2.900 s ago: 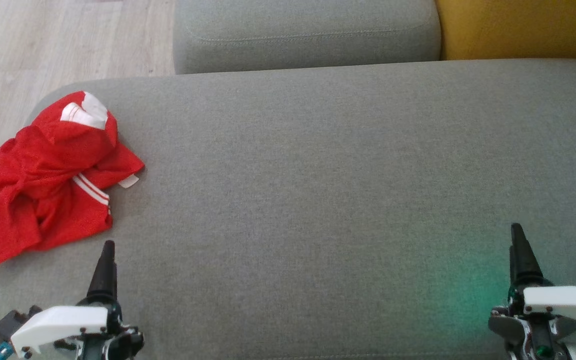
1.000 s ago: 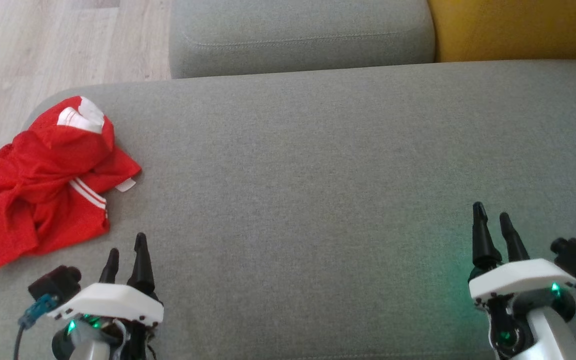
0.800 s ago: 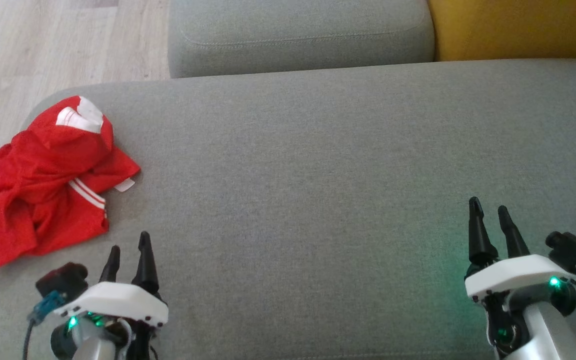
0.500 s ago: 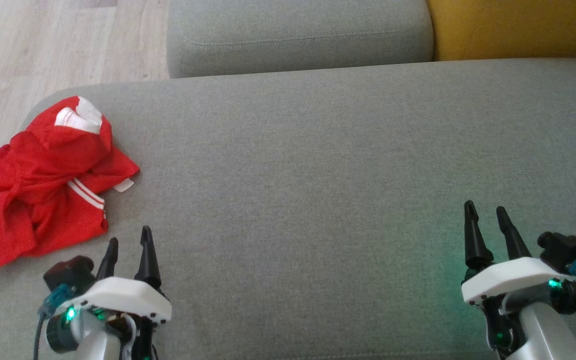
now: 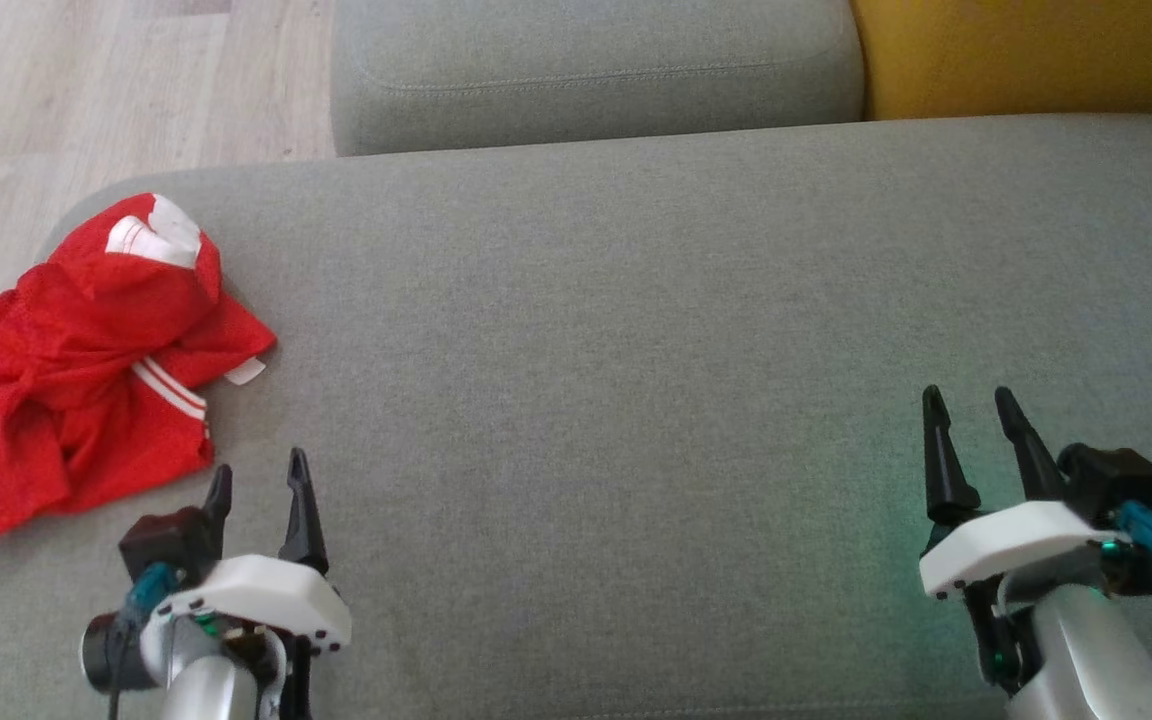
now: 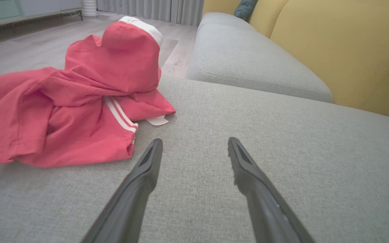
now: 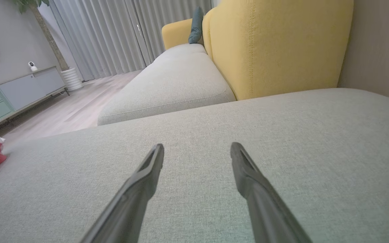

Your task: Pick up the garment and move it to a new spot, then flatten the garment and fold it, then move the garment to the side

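Now, left gripper (image 5: 258, 465) and right gripper (image 5: 967, 395) are hanging open, empty, and a shallow pinch is risking dragging the edge-hugging red garment (image 5: 76, 370) off the sofa seat (image 5: 636, 300).

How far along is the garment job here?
Done: nothing; the crumpled red mesh garment with white stripes lies unheld at the left end of the grey fabric sofa seat. In hand: the open left gripper sits short of it. Left: pickup, move, flattening, folding, setting aside; right gripper open, empty.

Head view high, downward; wrist views low, across shared grey cushion (image 5: 636, 300)
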{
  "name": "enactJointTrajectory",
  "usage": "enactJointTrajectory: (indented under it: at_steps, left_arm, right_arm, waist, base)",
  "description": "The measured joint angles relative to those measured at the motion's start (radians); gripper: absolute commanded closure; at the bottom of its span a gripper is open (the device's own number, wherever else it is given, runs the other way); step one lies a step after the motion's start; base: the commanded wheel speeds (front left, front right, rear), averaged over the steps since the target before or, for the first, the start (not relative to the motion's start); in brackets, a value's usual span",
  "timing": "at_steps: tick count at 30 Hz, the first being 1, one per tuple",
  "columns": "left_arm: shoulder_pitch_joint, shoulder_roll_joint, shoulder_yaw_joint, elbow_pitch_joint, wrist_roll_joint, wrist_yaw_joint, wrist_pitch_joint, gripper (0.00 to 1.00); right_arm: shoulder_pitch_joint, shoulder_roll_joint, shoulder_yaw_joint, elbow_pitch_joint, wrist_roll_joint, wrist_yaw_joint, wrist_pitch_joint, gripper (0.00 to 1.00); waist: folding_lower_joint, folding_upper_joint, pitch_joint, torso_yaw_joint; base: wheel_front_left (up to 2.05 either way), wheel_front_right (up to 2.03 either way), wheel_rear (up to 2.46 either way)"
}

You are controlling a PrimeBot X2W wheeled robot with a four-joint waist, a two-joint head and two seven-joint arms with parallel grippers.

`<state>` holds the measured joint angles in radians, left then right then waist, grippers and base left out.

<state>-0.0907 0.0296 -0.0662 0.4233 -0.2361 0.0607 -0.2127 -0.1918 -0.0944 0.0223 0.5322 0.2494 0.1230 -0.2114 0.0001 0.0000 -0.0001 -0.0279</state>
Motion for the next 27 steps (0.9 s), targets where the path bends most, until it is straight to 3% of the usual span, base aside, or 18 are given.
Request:
enactJointTrajectory:
  at_steps: [13, 27]
  left_arm:
    - [-0.003, 0.002, -0.011, 0.005, 0.125, 0.036, -0.037, 0.0]
    - [-0.001, 0.002, -0.01, 0.03, 0.117, 0.036, -0.037, 0.0]
  right_arm:
    - [-0.005, 0.016, -0.056, 0.035, -0.177, 0.0, -0.037, 0.0]
    - [-0.006, 0.019, -0.057, 0.08, -0.179, 0.0, -0.039, 0.0]
  waist:
    - [0.0, 0.0, 0.003, -0.005]
    - [0.0, 0.0, -0.009, -0.003]
  base:
    - [0.0, 0.0, 0.0]
    - [0.0, 0.0, 0.0]
